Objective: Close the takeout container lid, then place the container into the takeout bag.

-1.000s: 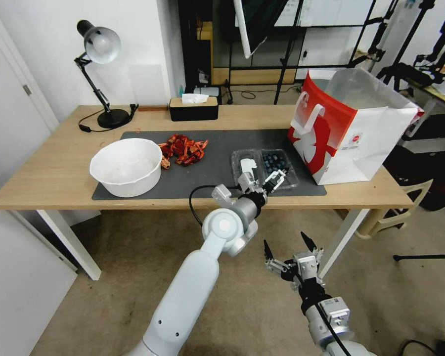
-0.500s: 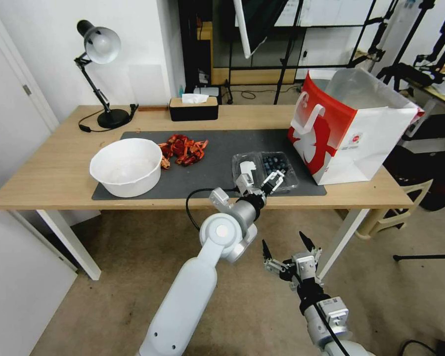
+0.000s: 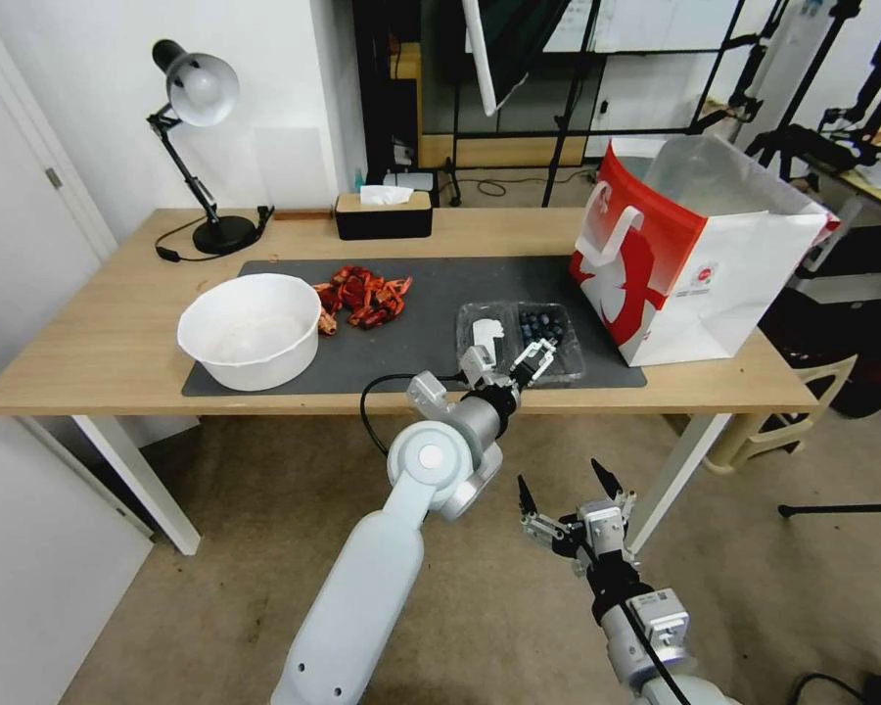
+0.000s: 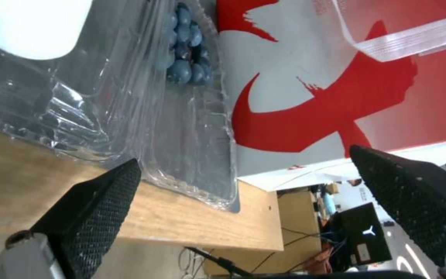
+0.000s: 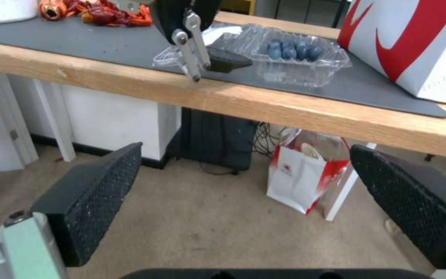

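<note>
Where the head view blurs it, left pincer spread, seemingly just short of open takeout container.

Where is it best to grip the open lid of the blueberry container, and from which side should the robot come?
Probably the lid's free edge, on the side away from the blueberries. It lies flat and open beside the filled half of the takeout container, so the open left pincer, at the table's near edge, could come from there.
</note>
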